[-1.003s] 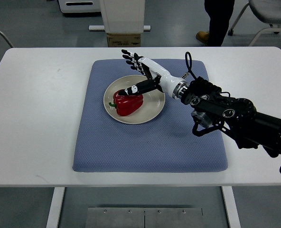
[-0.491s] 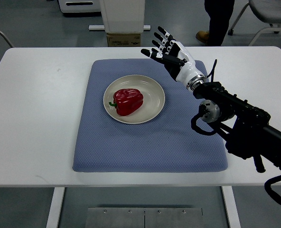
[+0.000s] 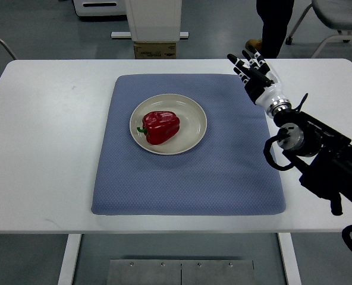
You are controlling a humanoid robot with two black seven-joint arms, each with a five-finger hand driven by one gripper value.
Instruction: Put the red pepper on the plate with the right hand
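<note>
The pepper (image 3: 160, 126) lies on the plate (image 3: 191, 133), so our task looks done; our right hand (image 3: 256, 76) hovers well apart, fingers spread, empty.

1. The glossy red bell pepper (image 3: 161, 126) has a short green stem at its nine o'clock side.
2. The round cream ceramic plate (image 3: 192, 124) is plain, with no pattern.
3. The square blue-grey fabric mat (image 3: 188, 178) carries a fine dotted weave.
4. The flat white table top (image 3: 45, 142) is uniform in colour.
5. The right hand (image 3: 254, 72), at the mat's two o'clock corner, is white with black fingers, on a black arm.
</note>
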